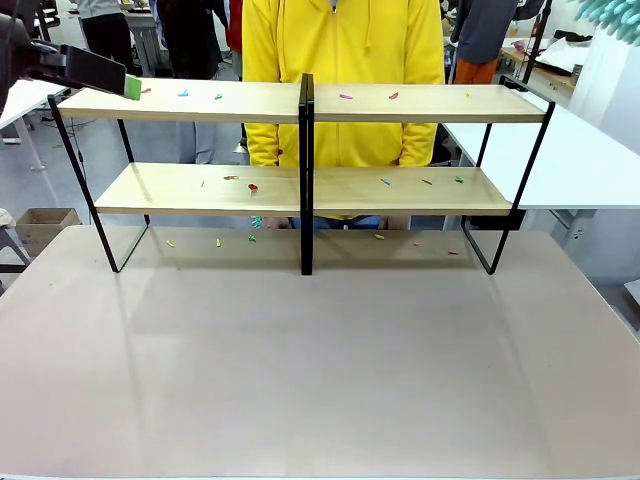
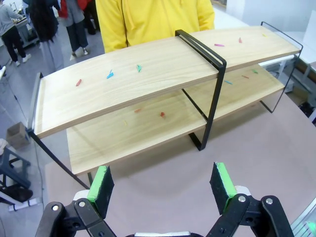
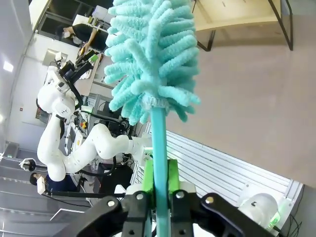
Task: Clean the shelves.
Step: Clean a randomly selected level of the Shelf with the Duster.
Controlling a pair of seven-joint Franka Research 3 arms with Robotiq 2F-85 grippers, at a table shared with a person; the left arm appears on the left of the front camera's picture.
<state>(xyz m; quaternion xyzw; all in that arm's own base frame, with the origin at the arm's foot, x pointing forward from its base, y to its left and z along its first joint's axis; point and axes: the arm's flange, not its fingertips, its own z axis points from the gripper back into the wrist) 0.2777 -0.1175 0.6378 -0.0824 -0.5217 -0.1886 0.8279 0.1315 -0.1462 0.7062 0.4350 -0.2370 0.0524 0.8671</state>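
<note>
The shelves (image 1: 300, 190) stand across the far half of the table, two long light wooden boards in a thin black frame with a black centre post. Small coloured scraps (image 1: 252, 187) lie scattered on both boards and on the table beneath. My left gripper (image 1: 128, 85) hovers at the top board's left end. In its wrist view my left gripper (image 2: 162, 187) is open, looking down on the shelves (image 2: 148, 74). My right gripper (image 3: 159, 182) is shut on the handle of a fluffy teal duster (image 3: 153, 54). The duster's head (image 1: 612, 18) pokes in at the top right.
A person in a yellow hoodie (image 1: 340, 50) stands right behind the shelves. The grey table (image 1: 320, 370) is bare in front of them. A white table (image 1: 590, 160) adjoins the far right and a cardboard box (image 1: 45, 225) sits on the floor at left.
</note>
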